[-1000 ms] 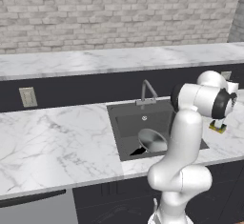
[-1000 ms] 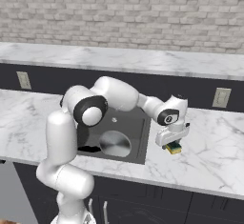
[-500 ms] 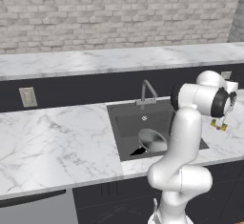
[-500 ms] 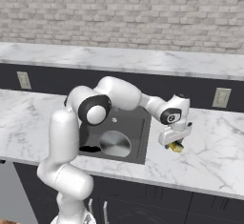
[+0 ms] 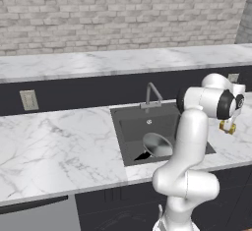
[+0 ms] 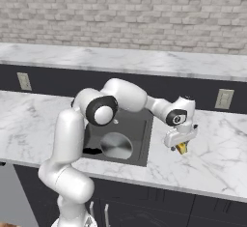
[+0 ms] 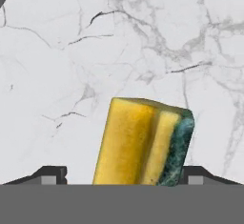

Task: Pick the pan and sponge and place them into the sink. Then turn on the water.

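Yellow foam with a green scouring edge: the sponge (image 7: 145,142), pinched tilted between my jaws above white veined marble surface (image 7: 57,66), right of the sink (image 6: 140,134). The hand view alone shows that green face. The base views give the dark square basin, the round silver pan (image 5: 157,145) lying inside, and the arched grey faucet (image 5: 152,93) behind.

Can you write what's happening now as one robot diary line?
pan: in sink | sponge: in gripper, above counter | water: off
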Controlling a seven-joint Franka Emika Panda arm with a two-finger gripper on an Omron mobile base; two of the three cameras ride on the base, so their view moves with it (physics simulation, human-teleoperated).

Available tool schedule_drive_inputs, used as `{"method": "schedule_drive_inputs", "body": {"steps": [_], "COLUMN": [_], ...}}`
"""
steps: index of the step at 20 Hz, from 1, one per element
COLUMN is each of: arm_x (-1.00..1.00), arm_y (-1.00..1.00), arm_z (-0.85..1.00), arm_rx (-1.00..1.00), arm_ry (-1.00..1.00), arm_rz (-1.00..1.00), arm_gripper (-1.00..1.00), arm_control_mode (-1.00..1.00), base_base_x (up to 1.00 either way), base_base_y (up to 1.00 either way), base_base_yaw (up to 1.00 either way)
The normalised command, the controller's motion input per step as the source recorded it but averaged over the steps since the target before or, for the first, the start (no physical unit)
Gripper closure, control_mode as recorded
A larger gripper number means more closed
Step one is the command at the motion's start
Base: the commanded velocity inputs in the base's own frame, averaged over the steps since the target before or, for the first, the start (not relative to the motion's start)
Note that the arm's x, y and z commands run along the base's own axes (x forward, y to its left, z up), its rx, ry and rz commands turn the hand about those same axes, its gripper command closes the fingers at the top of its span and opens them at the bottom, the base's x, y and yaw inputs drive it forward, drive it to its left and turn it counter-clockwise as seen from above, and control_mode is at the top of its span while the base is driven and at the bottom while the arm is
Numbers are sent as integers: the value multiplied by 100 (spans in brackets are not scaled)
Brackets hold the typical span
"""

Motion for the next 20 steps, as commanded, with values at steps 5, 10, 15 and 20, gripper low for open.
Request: {"method": "schedule_drive_inputs", "body": {"steps": [5,10,15,20], "arm_x": [0,0,-11,-23], "arm_y": [0,0,4,25], "arm_z": [-18,-3,18,28], "arm_rx": [1,2,4,1], "arm_ry": [0,-1,-2,-9], "arm_rz": [0,-1,-4,-5], "arm_gripper": [100,100,100,100], "arm_control_mode": [-100,-100,-100,-100], "base_base_x": [0,0,0,0], "base_base_y": [0,0,0,0], "base_base_yaw": [0,0,0,0]}}
